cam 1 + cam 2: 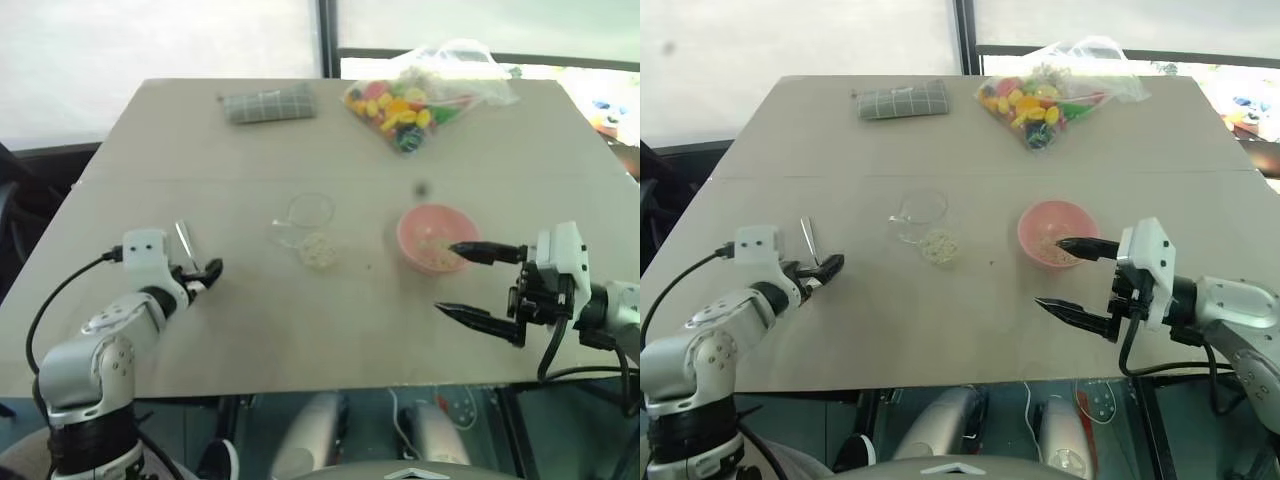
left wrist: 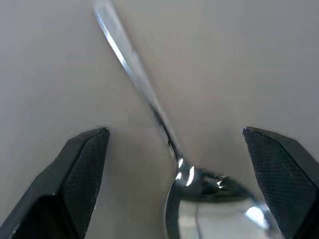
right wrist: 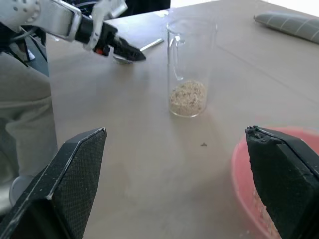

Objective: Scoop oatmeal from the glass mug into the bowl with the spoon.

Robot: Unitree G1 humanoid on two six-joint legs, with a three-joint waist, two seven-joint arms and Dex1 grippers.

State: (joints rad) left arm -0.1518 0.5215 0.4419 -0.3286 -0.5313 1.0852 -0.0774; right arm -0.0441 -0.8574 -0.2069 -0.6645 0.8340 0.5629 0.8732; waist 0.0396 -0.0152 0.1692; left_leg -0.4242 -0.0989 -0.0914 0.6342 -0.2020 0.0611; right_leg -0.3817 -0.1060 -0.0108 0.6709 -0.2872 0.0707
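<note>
The big tabletop (image 1: 300, 330) holds everything. The right hand (image 1: 470, 283) is spread wide beside the bowl (image 1: 437, 238). The mug (image 1: 309, 228), with oatmeal (image 1: 319, 250) inside, stands between both hands. The left hand (image 1: 203, 277) is spread around the flat spoon (image 2: 149, 107), likely ready to pinch it.

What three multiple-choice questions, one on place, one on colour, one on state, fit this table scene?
1. Where does the slim silver metal spoon lie?
A. inside the bowl
B. on the table by the left claw
C. inside the mug

2. What colour is the small round bowl?
A. blue
B. pink
C. white

3. How does the right claw stand?
A. open, holding nothing
B. shut on the spoon
C. shut on the mug

Answers: 1 B, it lies flat between that claw's fingers; 2 B, its rim is pink; 3 A, fingers spread apart.
</note>
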